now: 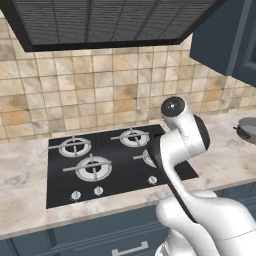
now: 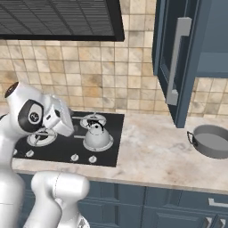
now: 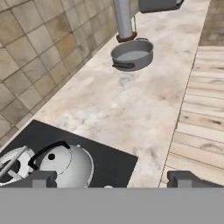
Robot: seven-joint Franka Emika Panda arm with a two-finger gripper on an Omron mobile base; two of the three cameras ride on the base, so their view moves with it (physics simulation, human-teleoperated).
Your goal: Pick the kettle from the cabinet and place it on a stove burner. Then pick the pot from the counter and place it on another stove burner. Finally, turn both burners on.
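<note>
The silver kettle (image 2: 97, 136) with its black arched handle stands on the front right stove burner of the black cooktop (image 2: 113, 153). In the hand view the kettle (image 3: 65, 164) sits at the lower left, just beside my left fingertip (image 3: 37, 179). My gripper (image 3: 113, 180) hangs open above the middle of the cooktop, with nothing between its fingers. The grey pot (image 2: 213, 141) rests on the beige counter (image 2: 151, 151) far to the right, and ahead of the hand the pot (image 3: 133, 53) shows too. Three burners (image 1: 93, 167) stand bare. The cabinet door (image 2: 178, 60) is swung open.
A dark range hood (image 1: 100, 20) hangs over the cooktop. Small silver knobs (image 1: 98, 190) line the cooktop's front edge. The open cabinet door juts out over the counter between stove and pot. A bare stretch of counter (image 3: 131, 105) lies between kettle and pot.
</note>
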